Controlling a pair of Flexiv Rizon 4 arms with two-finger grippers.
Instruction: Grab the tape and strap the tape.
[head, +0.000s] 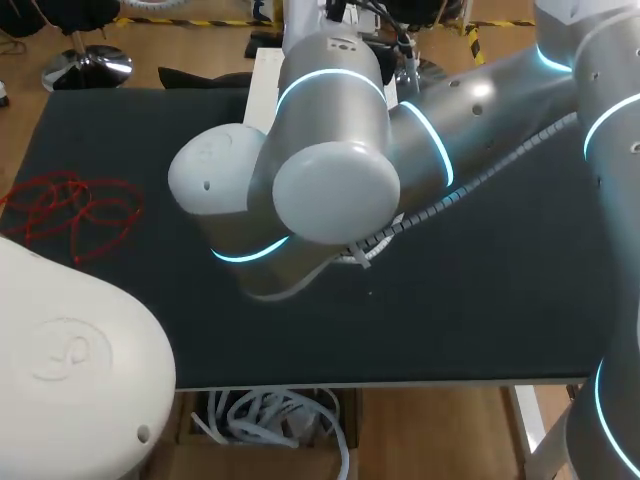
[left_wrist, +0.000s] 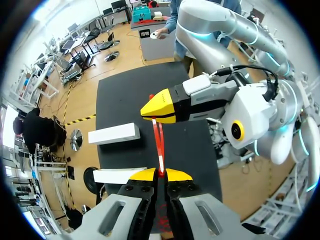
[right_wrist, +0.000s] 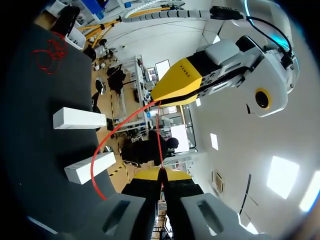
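A thin red tape (left_wrist: 159, 142) is stretched between my two grippers above the black mat. In the left wrist view my left gripper (left_wrist: 161, 175) is shut on one end, and my right gripper (left_wrist: 159, 114) pinches the other end just ahead. The right wrist view shows my right gripper (right_wrist: 160, 175) shut on the tape (right_wrist: 158, 135), with the left gripper (right_wrist: 161, 101) facing it. A slack loop of tape (right_wrist: 94, 160) hangs down beside them. In the head view both grippers are hidden under the arms.
A tangle of red tape (head: 70, 212) lies at the left of the black mat (head: 480, 300). Two white blocks (left_wrist: 114, 134) (left_wrist: 118, 175) sit on the mat below the grippers. Part of one block (head: 262, 90) shows behind the arms at the far edge.
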